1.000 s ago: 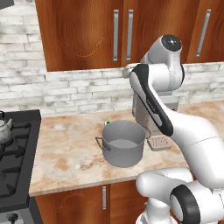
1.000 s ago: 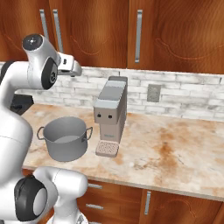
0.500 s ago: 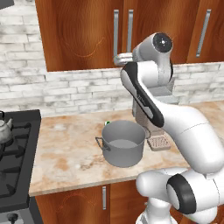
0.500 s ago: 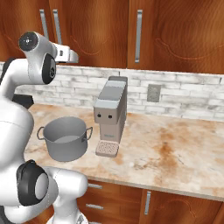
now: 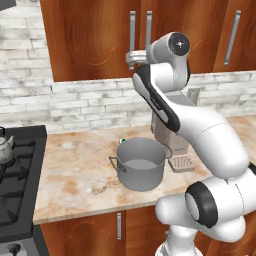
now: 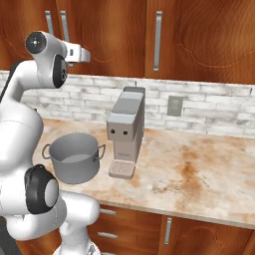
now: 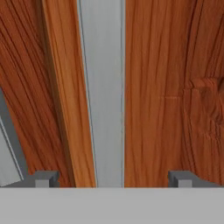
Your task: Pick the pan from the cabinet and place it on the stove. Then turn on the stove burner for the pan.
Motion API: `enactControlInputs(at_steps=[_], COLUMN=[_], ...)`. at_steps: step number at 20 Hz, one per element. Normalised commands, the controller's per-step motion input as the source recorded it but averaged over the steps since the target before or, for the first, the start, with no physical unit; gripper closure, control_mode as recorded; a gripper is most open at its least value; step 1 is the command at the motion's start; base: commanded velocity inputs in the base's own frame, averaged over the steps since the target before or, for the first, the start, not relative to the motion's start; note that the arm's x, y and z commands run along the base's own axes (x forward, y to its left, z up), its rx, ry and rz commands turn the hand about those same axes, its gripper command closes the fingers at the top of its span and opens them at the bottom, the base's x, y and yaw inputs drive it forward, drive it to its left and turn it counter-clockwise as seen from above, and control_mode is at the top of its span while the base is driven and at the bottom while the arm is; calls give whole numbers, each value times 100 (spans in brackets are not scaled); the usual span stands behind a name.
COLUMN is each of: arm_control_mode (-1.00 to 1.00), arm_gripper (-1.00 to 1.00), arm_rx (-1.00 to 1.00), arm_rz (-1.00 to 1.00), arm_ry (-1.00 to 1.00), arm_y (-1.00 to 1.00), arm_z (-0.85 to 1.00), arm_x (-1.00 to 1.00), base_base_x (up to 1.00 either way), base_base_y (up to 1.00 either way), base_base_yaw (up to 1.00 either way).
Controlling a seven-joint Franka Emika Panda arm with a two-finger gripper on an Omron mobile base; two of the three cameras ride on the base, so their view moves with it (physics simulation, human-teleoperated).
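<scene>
The cabinet (image 5: 90,40) (image 6: 109,30) hangs above the counter with its doors shut, so the pan is hidden. My gripper (image 5: 131,57) (image 6: 84,56) is raised to the lower end of the two long silver bar handles (image 5: 133,30) at the door seam. In the hand view one handle (image 7: 103,87) runs upright just ahead, lined up between my open fingertips (image 7: 43,178), with wood door (image 7: 175,87) on both sides. My gripper (image 7: 113,178) holds nothing. The stove (image 5: 17,185) lies at the far left of the counter.
A deep grey pot (image 5: 140,162) (image 6: 74,157) stands on the marble counter in front of a grey coffee machine (image 5: 167,135) (image 6: 127,129). A small silver kettle (image 5: 4,150) sits on the stove. Bare counter (image 6: 199,164) stretches to the right.
The arm has swung up and left, bringing the gripper from beside the coffee machine's top up to the cabinet handles. The jaws stay open.
</scene>
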Motion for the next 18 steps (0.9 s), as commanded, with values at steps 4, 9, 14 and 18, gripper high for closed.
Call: enactControlInputs(at_steps=[4, 9, 14, 18], arm_control_mode=[-100, -100, -100, -100], arm_gripper=[-100, 100, 100, 100], arm_rx=[0, 0, -1, 0], arm_rz=[0, 1, 0, 0], arm_ry=[-7, -2, 8, 10], arm_y=[11, 11, 5, -15], arm_z=[7, 0, -5, 0], arm_x=[26, 42, 10, -51], base_base_x=[0, 0, 0, 0], base_base_y=[0, 0, 0, 0], base_base_yaw=[0, 0, 0, 0])
